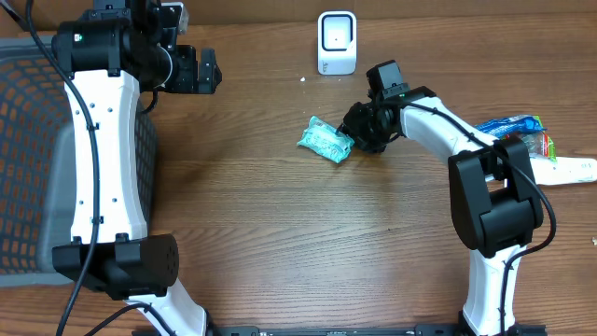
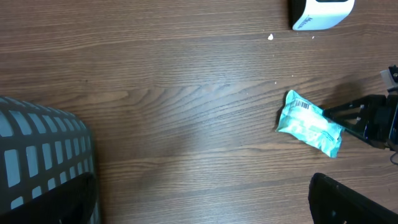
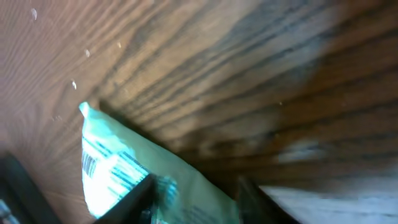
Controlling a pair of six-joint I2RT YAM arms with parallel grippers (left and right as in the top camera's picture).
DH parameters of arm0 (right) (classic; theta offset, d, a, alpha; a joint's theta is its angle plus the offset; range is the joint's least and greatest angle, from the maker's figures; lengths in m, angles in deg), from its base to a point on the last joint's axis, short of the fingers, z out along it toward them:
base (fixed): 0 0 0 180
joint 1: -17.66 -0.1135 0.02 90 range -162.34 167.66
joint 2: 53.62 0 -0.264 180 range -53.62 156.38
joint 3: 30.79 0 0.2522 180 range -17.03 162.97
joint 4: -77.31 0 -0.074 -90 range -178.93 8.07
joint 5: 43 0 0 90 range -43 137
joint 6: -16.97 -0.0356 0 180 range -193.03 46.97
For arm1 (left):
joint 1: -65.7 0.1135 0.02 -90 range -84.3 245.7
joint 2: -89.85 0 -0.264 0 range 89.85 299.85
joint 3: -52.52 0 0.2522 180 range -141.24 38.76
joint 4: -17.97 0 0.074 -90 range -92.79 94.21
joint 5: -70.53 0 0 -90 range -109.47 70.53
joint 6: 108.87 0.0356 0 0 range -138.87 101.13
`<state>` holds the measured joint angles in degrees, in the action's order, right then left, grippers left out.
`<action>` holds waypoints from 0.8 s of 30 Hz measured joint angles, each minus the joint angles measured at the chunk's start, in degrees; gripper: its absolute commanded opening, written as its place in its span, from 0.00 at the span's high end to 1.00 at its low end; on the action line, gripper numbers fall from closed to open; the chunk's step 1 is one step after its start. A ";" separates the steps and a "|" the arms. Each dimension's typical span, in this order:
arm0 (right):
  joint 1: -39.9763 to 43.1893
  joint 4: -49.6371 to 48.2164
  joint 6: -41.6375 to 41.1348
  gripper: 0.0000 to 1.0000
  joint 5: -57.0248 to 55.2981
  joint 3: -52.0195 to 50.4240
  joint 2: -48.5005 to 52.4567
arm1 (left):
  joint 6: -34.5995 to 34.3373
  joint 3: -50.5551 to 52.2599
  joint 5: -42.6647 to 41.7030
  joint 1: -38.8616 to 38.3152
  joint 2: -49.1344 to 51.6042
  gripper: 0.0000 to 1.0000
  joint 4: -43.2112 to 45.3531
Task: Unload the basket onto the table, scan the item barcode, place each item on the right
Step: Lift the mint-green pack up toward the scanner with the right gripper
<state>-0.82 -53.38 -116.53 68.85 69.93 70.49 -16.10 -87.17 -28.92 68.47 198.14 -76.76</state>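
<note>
A teal snack packet (image 1: 326, 141) lies on the wooden table just left of centre-right, with its barcode (image 2: 303, 106) facing up at its far-left end. My right gripper (image 1: 359, 140) sits low at the packet's right end, and its fingers close around that end. In the right wrist view the packet (image 3: 124, 168) fills the gap between my two dark fingers (image 3: 134, 199). A white barcode scanner (image 1: 337, 42) stands upright at the back of the table. My left gripper (image 1: 196, 70) hovers open at the back left with nothing in it.
A dark mesh basket (image 1: 28, 140) takes up the left edge of the table. Several more packaged items (image 1: 513, 126) and a white flat one (image 1: 569, 173) lie at the right edge behind my right arm.
</note>
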 measured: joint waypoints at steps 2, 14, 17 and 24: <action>0.02 -0.26 -0.59 0.69 -0.39 -0.07 0.00 | 0.00 0.00 0.00 0.00 0.00 0.00 0.02; 3.76 1.51 6.99 0.26 6.95 0.00 0.00 | 0.00 0.00 0.00 0.00 0.00 0.00 0.00; 4.66 3.34 6.84 0.26 8.46 0.00 0.00 | 0.00 0.00 0.00 0.00 0.00 0.00 0.00; 0.94 3.56 1.88 0.28 5.44 -0.37 -0.55 | 0.00 0.00 0.00 0.00 0.00 0.00 0.00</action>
<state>0.12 -49.81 -114.65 74.29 69.55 69.95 -16.10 -87.17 -28.92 68.47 198.14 -76.76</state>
